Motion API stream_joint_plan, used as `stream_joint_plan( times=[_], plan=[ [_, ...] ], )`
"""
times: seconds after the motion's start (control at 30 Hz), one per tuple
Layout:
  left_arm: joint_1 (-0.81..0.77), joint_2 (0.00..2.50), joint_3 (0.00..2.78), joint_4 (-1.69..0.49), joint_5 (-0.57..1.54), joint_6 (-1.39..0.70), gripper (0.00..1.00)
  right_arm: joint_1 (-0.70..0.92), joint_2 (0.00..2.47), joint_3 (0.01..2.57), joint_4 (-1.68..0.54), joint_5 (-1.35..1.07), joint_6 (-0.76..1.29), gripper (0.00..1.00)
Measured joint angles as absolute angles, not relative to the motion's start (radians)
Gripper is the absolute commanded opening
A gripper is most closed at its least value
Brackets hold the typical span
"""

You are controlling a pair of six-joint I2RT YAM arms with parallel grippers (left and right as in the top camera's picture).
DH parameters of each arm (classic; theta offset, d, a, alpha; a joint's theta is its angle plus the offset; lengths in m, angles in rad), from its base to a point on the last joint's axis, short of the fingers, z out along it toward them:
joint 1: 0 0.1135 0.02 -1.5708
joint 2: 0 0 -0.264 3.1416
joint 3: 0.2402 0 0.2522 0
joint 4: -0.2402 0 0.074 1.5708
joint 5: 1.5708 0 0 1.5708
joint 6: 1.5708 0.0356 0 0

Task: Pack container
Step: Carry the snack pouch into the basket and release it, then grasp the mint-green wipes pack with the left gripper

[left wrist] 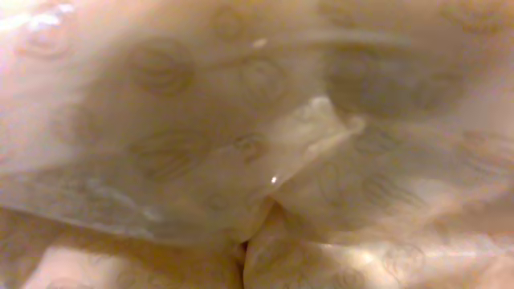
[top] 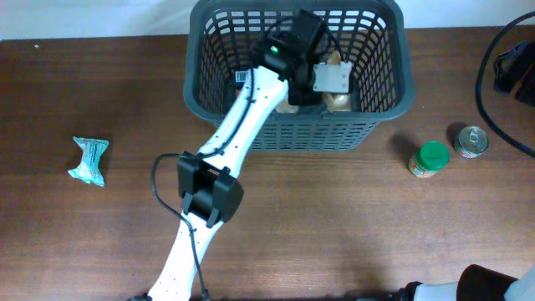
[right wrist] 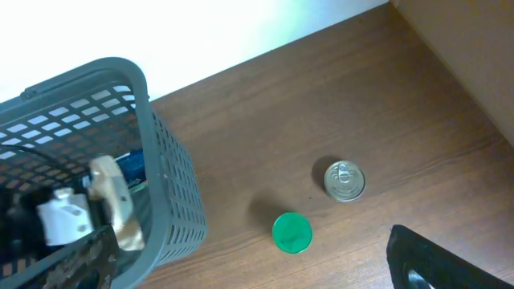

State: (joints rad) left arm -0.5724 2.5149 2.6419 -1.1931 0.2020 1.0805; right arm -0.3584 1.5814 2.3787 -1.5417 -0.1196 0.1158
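A: Left gripper [top: 311, 82] is down inside the basket [top: 297, 138], over a bag [top: 338, 101] by the front wall. The wrist hides the jaws from above. Its own camera shows only film pressed close. Grip wide or closed: cannot tell.
B: Step, as I read it, is setting the bag down. Advice?
A: Lower until the bag rests on the basket floor. Let go fully, then rise straight up so the fingers clear film and wall. Soft load, so no squeezing or sideways drag.
B: Right gripper [right wrist: 438, 261]?
A: Only a dark sliver at the frame corner, well right of the basket. State: open.
B: Materials, nearest first.
A: Table [top: 334, 234]: dark brown wood grain, matt. Left of the basket, a teal packet [top: 89, 160], flat, crinkled, likely slippery. Right of the basket, a round jar [top: 429, 159] with a green lid. Just past it, a can [top: 471, 140], bright metal, ring-pull top, upright. Both look rigid. Basket: far side of the table, centre, dark grey plastic, slotted lattice walls, rounded corners. Bag inside: clear glossy film with faint printed rings, contents tan and lumpy, probably yielding.
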Motion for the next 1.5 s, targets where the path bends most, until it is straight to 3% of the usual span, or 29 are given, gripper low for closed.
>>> stream_joint_plan(
  times=[0.27,0.37,0.4,0.43,0.47,0.7,0.87,1.03,1.2,1.37,1.5],
  plan=[
    [-0.589,2.529,2.642,-1.173,0.202,0.981,0.03,-0.358,1.581,2.379,-1.542,-0.120,0.116,0.99],
    [-0.588,2.536,2.642,-1.173,0.202,0.960,0.56,-0.358,1.581,2.379,-1.542,-0.119,0.115,0.99],
    [-0.588,2.538,2.642,-1.169,0.203,0.951,0.79,-0.358,1.581,2.379,-1.542,-0.119,0.116,0.99],
    [-0.588,2.538,2.642,-1.159,0.203,0.936,0.92,-0.358,1.581,2.379,-1.542,-0.119,0.116,0.99],
    [-0.588,2.538,2.642,-1.138,0.204,0.914,0.99,-0.358,1.581,2.379,-1.542,-0.119,0.115,0.99],
    [-0.586,2.492,2.642,-1.102,0.113,0.723,0.99,-0.358,1.581,2.379,-1.541,-0.119,0.115,0.99],
    [-0.522,2.303,2.645,-1.131,0.043,0.626,1.00,-0.358,1.581,2.379,-1.542,-0.120,0.115,0.99],
    [-0.298,2.074,2.672,-1.224,0.004,0.550,0.91,-0.358,1.581,2.379,-1.541,-0.120,0.115,0.99],
    [-0.066,1.988,2.645,-1.320,-0.035,0.483,0.91,-0.358,1.581,2.379,-1.542,-0.119,0.116,0.99],
    [0.240,1.973,2.371,-1.461,-0.050,0.318,0.97,-0.358,1.581,2.379,-1.541,-0.119,0.116,0.99],
    [0.415,1.980,2.040,-1.344,-0.048,0.264,1.00,-0.358,1.581,2.379,-1.542,-0.120,0.115,0.99]
  ],
)
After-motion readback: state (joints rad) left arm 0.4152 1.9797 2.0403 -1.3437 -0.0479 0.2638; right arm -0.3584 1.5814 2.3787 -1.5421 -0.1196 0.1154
